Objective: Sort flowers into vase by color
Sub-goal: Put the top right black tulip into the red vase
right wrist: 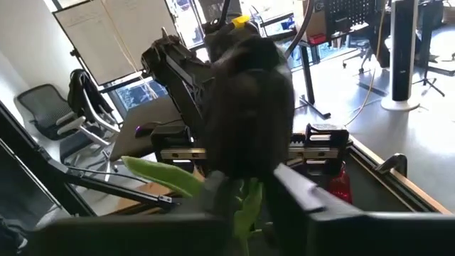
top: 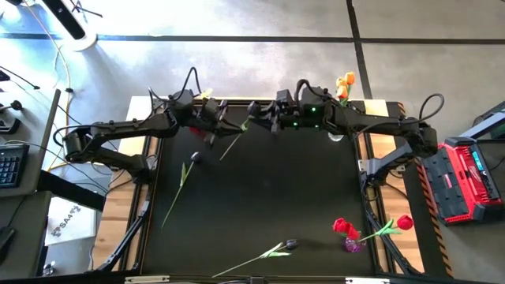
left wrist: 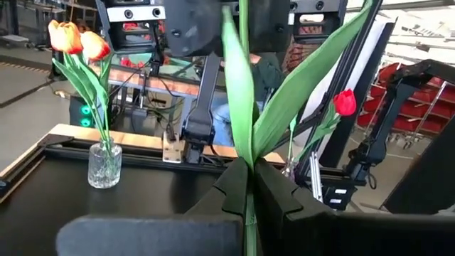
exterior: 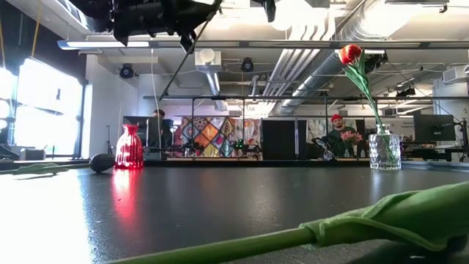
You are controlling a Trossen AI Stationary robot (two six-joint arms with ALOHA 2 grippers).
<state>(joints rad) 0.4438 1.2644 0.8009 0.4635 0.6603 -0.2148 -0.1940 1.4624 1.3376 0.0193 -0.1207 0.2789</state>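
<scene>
Above the table's far edge, the left gripper [left wrist: 250, 186] clamps a tulip stem [left wrist: 249, 213] while the right gripper's [right wrist: 250, 186] fingers close around it below its black head [right wrist: 249, 107].

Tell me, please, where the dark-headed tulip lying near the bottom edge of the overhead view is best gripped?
Probably the dark-headed tulip is best taken on its bare stem, between leaves and cut end, from straight above, closing across the stem: it lies flat on the table, and its head and leaves look soft.
</scene>
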